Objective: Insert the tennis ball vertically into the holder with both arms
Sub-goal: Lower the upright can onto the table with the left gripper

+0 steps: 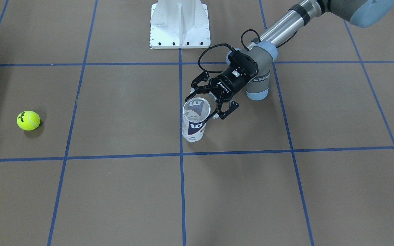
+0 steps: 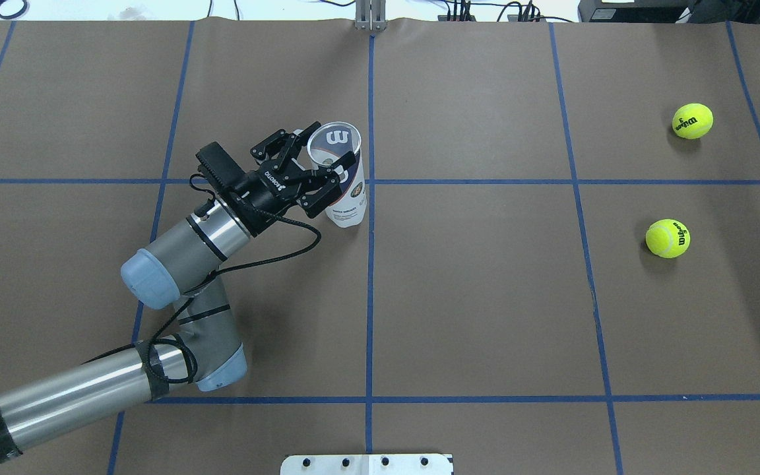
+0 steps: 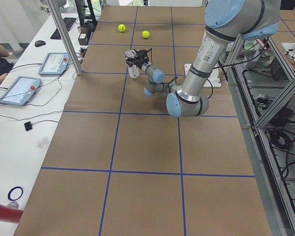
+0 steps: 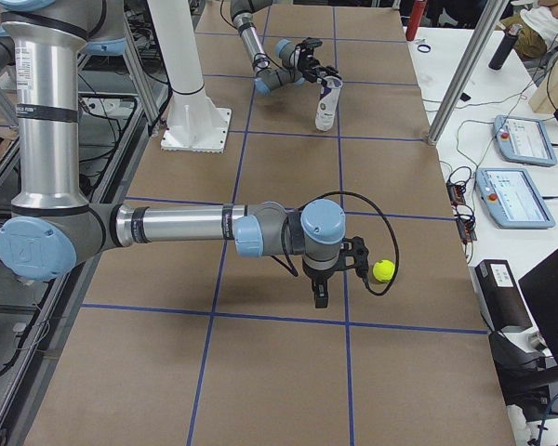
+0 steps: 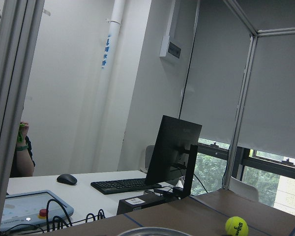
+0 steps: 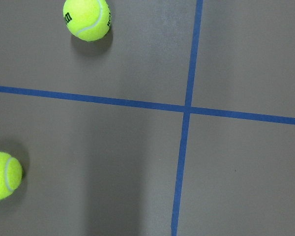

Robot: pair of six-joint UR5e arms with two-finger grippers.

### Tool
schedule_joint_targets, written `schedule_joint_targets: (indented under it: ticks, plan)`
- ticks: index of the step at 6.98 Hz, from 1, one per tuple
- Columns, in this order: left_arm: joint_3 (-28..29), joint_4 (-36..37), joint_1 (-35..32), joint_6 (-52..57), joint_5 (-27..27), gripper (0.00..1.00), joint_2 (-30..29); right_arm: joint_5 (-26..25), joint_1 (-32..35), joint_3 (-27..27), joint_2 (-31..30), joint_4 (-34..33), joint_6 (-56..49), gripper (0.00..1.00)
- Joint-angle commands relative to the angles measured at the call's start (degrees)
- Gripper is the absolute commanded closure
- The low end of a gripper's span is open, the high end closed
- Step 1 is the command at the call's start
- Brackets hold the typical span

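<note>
The holder (image 1: 193, 131) is a clear tube with a navy-and-white label. It is held upright just above the table's middle with its mouth open and nothing inside. My left gripper (image 1: 198, 108) reaches in sideways just under the rim, with a finger against each side, shut on the holder (image 2: 346, 204). Two yellow tennis balls (image 2: 692, 121) (image 2: 667, 237) lie on the table far off on my right side. The right gripper (image 4: 320, 299) points down beside one ball (image 4: 383, 269) and shows only in the exterior right view, with its fingers open. The right wrist view looks down on both balls (image 6: 87, 18) (image 6: 4, 175).
The white metal base (image 1: 179, 24) stands at the robot's edge of the table. Blue tape lines grid the brown table surface (image 2: 485, 297). Beyond the far edge sits a desk with tablets (image 3: 19, 90), a keyboard and a monitor (image 5: 174, 147).
</note>
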Motion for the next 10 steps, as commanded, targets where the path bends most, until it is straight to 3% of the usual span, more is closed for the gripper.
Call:
schedule_joint_targets:
  ticks: [1,2,3,4,10]
  plan:
    - [0.0,-0.4,0.8,0.2,0.0,0.73,0.9,0.0,0.0,0.0,0.0,0.0,0.0,0.0]
    - [-0.1,-0.4,1.0,0.6,0.0,0.65,0.9,0.0,0.0,0.0,0.0,0.0,0.0,0.0]
    - [-0.6,-0.4,1.3,0.6,0.0,0.25,0.6,0.0,0.0,0.0,0.0,0.0,0.0,0.0]
    - [-0.8,-0.3,1.3,0.4,0.1,0.01,1.1,0.0,0.0,0.0,0.0,0.0,0.0,0.0]
    - [-4.0,-0.3,1.6,-0.3,-0.1,0.01,1.1,0.0,0.0,-0.1,-0.2,0.0,0.0,0.0]
